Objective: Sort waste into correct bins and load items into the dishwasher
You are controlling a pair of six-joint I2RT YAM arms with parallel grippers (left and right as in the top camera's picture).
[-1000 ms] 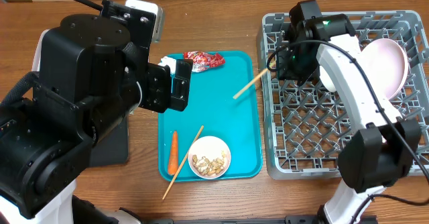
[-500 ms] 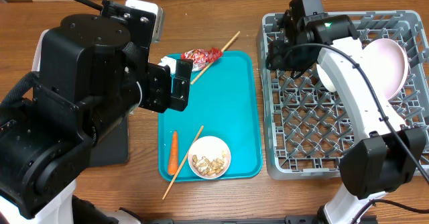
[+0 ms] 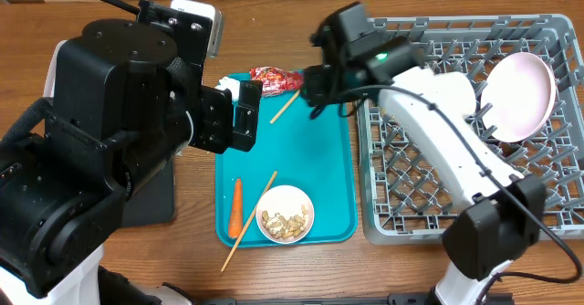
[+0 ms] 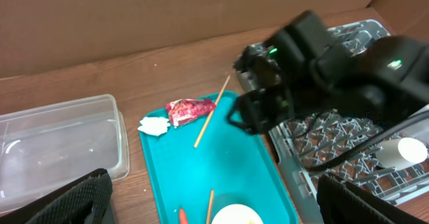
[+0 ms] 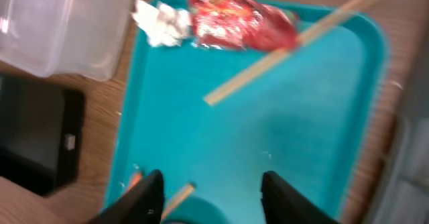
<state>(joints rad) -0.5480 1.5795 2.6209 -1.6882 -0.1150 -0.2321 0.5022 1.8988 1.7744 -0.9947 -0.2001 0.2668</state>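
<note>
My right gripper [image 3: 313,88] [image 5: 214,200] hovers open over the far right of the teal tray [image 3: 324,168], with nothing between its fingers. One chopstick [image 3: 286,107] [image 5: 288,46] lies loose on the tray, slanting beside the red wrapper [image 3: 276,79] [image 5: 238,19] and the white tissue [image 3: 228,88] [image 5: 161,16]. A second chopstick [image 3: 248,221] leans by the white bowl of nut scraps [image 3: 286,214], with the carrot [image 3: 236,205] to its left. My left gripper [image 4: 218,207] stands wide open and empty above the tray's far end. The grey dishwasher rack [image 3: 429,173] holds a white plate [image 3: 520,95].
The clear tub [image 4: 60,143] [image 5: 60,23] sits left of the tray's far end. The black tray [image 5: 37,137] [image 3: 155,200] lies nearer, mostly under my left arm. A brown cardboard wall [image 4: 167,9] stands behind the table. My right arm [image 3: 438,122] crosses the rack's left edge.
My right arm has swung left from the rack to over the tray. The chopstick that hung at its jaws now lies loose by the wrapper. The left arm has not moved.
</note>
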